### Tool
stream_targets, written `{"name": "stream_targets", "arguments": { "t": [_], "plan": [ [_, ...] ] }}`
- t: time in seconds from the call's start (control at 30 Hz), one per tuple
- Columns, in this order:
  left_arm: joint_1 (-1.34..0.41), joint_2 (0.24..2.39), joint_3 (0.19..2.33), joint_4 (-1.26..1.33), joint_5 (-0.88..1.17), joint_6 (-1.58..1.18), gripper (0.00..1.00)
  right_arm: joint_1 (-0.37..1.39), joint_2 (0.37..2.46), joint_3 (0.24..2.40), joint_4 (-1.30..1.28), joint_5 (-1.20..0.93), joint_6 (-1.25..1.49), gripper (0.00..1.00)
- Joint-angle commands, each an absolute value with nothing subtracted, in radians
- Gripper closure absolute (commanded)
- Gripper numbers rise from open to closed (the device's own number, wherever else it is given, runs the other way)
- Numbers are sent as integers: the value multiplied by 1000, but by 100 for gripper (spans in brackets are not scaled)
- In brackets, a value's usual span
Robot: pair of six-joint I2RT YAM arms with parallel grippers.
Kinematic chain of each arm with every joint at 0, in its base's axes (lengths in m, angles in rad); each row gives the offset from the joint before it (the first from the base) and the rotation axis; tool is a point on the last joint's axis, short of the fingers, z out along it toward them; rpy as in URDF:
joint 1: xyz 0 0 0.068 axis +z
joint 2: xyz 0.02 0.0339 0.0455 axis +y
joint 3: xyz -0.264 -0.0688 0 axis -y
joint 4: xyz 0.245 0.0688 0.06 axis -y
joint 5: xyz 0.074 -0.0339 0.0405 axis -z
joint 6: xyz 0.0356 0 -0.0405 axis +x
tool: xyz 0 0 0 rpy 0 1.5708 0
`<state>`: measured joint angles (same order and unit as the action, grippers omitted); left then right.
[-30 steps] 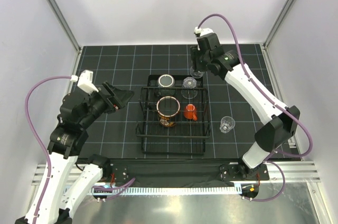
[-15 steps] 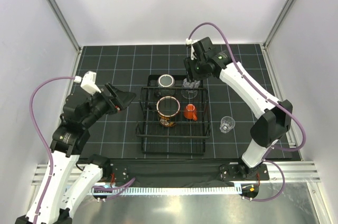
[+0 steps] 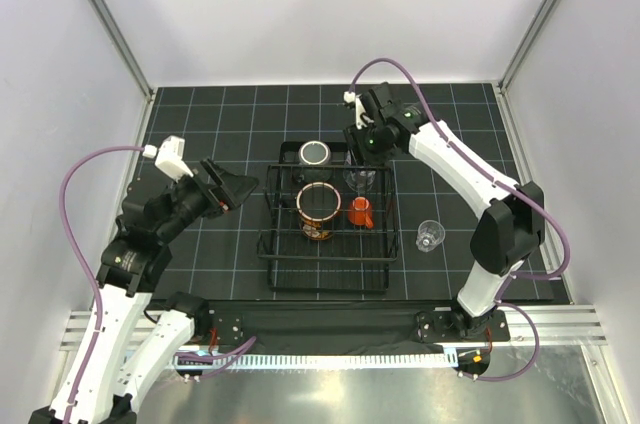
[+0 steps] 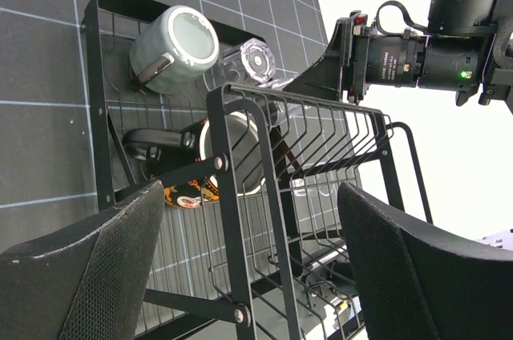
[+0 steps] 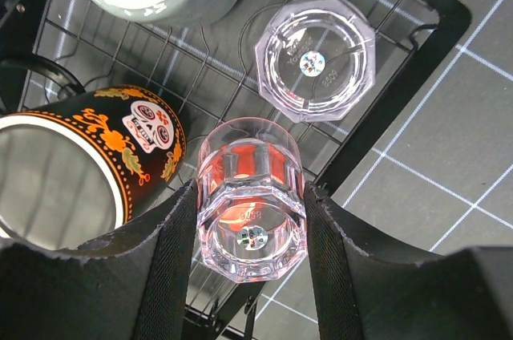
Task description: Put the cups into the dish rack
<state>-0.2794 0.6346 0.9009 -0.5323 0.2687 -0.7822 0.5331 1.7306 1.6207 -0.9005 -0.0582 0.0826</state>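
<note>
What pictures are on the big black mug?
A white skull and orange flowery swirls decorate the big mug, seen best in the right wrist view.

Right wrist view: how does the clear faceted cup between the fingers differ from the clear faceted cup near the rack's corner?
The held clear cup is clamped in the right gripper; the corner clear cup stands free on the black wire dish rack. The held one looks orange-tinted; the corner one does not. Both are clear, eight-sided.
</note>
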Motion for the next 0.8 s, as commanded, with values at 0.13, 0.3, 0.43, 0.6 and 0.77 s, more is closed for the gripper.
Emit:
{"name": "stream_targets", "arguments": {
  "t": [0.13, 0.3, 0.43, 0.6, 0.77],
  "plan": [
    [-281, 635, 900, -505, 293, -785, 14, 525, 1743, 1595, -853, -75, 58, 96],
    [-279, 629, 897, -505, 295, -788, 14, 518, 1750, 1578, -833, -78, 63, 96],
    [-281, 627, 888, -502, 296, -795, 14, 514, 1756, 1566, -815, -74, 64, 96],
    [-281, 624, 891, -503, 299, -796, 14, 514, 1773, 1563, -815, -75, 61, 96],
    [-281, 623, 888, -503, 298, -796, 14, 514, 1769, 1554, -811, -78, 61, 96]
  ]
}}
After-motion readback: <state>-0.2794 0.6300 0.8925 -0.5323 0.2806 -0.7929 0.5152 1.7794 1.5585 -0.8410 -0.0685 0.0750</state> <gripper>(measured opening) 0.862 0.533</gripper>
